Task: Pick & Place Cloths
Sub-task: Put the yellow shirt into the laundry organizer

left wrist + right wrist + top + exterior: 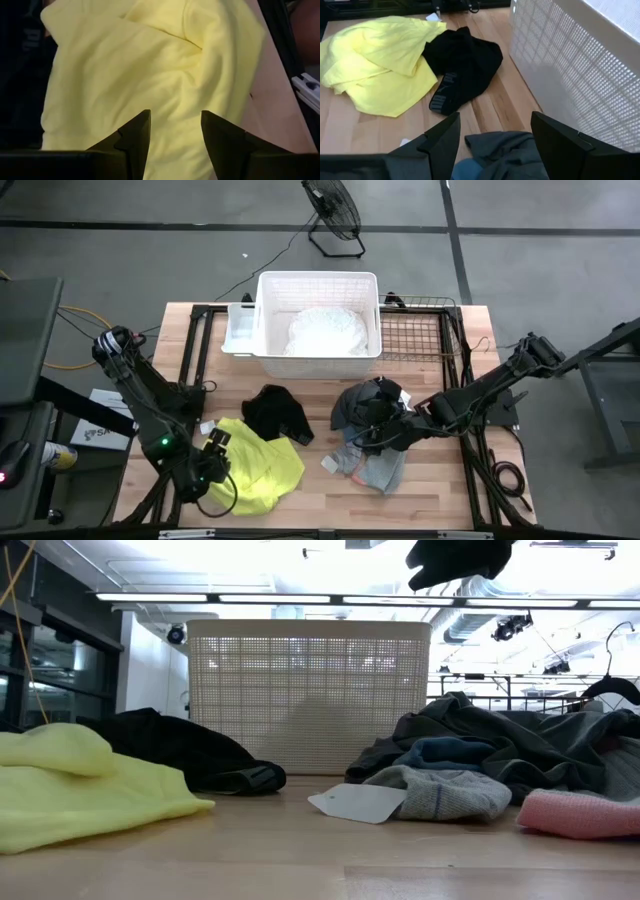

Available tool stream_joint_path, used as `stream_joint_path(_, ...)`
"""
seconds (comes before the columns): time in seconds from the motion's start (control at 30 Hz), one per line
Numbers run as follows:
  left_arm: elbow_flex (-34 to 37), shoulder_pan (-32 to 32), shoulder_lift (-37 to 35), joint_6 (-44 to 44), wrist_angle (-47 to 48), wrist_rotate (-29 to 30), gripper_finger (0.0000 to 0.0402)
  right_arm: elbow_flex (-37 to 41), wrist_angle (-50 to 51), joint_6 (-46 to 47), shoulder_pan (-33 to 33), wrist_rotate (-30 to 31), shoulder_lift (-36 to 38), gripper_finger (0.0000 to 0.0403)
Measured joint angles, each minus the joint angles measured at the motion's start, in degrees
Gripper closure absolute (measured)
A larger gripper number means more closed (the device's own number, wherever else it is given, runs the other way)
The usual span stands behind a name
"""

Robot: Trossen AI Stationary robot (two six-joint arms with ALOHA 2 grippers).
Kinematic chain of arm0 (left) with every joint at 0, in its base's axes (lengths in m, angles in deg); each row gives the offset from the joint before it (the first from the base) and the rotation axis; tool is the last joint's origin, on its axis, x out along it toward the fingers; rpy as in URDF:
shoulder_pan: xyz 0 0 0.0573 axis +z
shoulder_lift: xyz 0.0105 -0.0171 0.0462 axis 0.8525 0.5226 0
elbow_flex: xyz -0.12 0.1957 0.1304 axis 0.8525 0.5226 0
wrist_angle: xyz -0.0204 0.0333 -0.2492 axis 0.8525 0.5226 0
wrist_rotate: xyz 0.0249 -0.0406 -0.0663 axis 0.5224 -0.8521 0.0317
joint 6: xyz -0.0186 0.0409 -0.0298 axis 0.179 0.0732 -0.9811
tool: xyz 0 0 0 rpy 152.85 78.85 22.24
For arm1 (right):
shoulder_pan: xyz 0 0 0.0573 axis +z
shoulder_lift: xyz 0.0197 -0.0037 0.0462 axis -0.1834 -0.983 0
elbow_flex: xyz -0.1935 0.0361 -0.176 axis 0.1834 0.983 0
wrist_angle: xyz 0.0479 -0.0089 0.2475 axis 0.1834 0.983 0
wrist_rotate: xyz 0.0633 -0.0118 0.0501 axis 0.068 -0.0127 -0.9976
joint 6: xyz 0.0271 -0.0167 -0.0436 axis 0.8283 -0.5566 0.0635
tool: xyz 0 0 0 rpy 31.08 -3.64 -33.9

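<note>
from overhead i see my left gripper (212, 463) over the yellow cloth (262, 467) at the front left of the wooden table (440, 480), and my right gripper (372, 432) over the dark grey cloth (365, 405) in the pile at centre right. the white cloth (327, 330) shows only from above, lying crumpled inside the white basket (262, 310) at the back. the black cloth (278, 412) lies between the yellow one and the pile.

the left wrist view fills with soft, folded yellow fabric; the fingers (135, 137) stand apart with nothing pinched. the right wrist view shows its fingers (444, 140) spread above grey folds, with white lettering on the black cloth and the basket's perforated wall. the level view picks up a ribbed pink piece (580, 812), a blue-grey cloth (445, 792) with a white tag (358, 803), and the slumped, rumpled shapes of the piles.
</note>
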Motion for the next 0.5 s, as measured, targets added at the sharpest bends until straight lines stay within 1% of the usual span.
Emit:
stream_joint_path(0.1, 0.0, -0.08, 0.0, -0.26, -0.34, -0.49, 0.0232, -0.02, 0.22, 0.16, 0.0, -0.39, 0.0, 0.0168)
stream_joint_path(0.23, 0.01, -0.1, 0.0, -1.22, -3.32, -1.43, 0.0231, 0.0, 0.22, 0.18, 0.0, -0.43, 0.0, 0.0168)
stream_joint_path(0.37, 0.04, -0.1, 0.18, 1.18, -5.22, -0.7, 0.0231, 0.0, 0.24, 0.18, 0.0, -1.18, 0.0, 0.0168)
stream_joint_path(0.43, 0.04, -0.1, 0.49, 2.2, -5.92, -0.85, 0.0226, -0.02, 0.29, 0.14, 0.0, -1.18, 0.0, 0.0168)
stream_joint_path(0.5, 0.07, -0.09, 1.36, 2.22, -6.55, -1.01, 0.0213, 0.0, 0.54, 0.12, 0.0, -1.18, 0.0, 0.0168)
